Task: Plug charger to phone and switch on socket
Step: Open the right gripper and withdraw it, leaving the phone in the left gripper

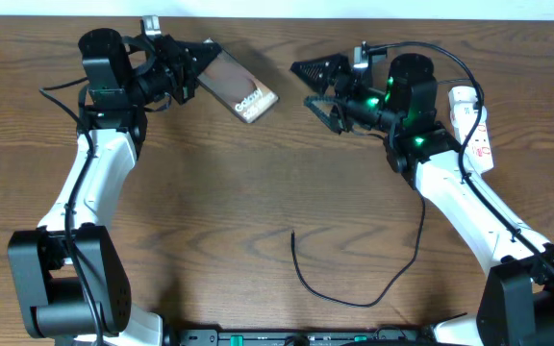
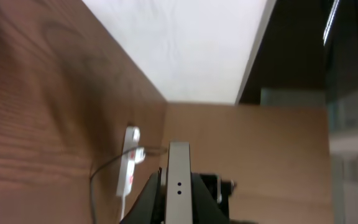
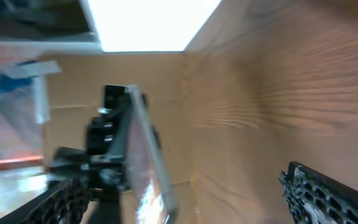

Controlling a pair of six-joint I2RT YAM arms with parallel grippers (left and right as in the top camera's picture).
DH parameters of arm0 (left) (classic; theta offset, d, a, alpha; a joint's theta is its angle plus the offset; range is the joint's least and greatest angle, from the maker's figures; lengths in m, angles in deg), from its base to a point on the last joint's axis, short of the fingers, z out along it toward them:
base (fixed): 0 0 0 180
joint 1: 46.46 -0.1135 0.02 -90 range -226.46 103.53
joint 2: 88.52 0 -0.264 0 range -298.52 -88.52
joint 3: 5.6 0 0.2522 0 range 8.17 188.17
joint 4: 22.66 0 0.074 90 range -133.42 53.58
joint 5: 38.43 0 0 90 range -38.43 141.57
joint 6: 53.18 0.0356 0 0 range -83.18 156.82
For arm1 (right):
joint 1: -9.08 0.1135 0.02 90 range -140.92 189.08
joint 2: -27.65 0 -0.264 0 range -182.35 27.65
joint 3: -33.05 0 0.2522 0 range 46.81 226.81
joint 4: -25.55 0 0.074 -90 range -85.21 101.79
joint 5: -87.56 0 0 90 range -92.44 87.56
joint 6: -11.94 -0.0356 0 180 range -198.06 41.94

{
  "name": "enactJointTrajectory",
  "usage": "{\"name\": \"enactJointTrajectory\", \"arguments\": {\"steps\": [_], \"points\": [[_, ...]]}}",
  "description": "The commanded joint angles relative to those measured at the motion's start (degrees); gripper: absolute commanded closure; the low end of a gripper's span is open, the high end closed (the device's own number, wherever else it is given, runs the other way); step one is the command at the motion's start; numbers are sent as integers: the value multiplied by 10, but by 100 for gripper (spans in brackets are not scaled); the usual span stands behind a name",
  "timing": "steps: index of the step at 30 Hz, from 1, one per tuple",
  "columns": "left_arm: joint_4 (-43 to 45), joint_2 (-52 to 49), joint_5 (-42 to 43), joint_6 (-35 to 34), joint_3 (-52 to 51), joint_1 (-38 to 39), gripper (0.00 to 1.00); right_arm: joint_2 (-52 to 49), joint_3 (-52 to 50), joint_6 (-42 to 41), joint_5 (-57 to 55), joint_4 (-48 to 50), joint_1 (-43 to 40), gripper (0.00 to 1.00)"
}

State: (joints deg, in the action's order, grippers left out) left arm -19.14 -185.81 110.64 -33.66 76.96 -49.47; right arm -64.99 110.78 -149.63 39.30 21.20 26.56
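My left gripper (image 1: 198,67) is shut on one end of the phone (image 1: 243,91), a brown-bronze slab with white "Galaxy" lettering, at the back of the table. In the left wrist view the phone (image 2: 179,177) stands edge-on between the black fingers (image 2: 146,202). My right gripper (image 1: 304,85) is open, just right of the phone and apart from it. In the right wrist view the phone (image 3: 149,158) shows ahead, between the wide-spread fingers (image 3: 328,199). The charger's black cable (image 1: 354,300) curls on the table near the front, its tip (image 1: 293,233) lying free. The white socket (image 1: 476,125) lies at the far right.
The socket (image 2: 129,163) also shows in the left wrist view, with a thin cable running from it. The table's back edge runs close behind both grippers. Bare wood lies between the phone and the curled cable.
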Motion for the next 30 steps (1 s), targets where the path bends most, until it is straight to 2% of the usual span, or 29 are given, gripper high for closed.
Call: {"name": "enactJointTrajectory", "arguments": {"steps": [1, 9, 13, 17, 22, 30], "points": [[-20, 12, 78, 78, 16, -3, 93, -4, -3, 104, 10, -35, -3, 2], [-215, 12, 84, 257, 16, -3, 93, -4, -3, 219, 6, -114, -10, 3], [-272, 12, 85, 325, 16, -3, 93, -4, -3, 269, -4, -155, -14, 4], [-297, 12, 85, 372, 16, -3, 93, -4, -3, 316, -28, -199, -14, 5], [-318, 12, 111, 445, 16, -3, 93, -4, -3, 387, -115, -314, -13, 7], [-318, 11, 183, 467, 16, -17, 93, -4, -3, 432, -212, -449, -4, 12]]}}
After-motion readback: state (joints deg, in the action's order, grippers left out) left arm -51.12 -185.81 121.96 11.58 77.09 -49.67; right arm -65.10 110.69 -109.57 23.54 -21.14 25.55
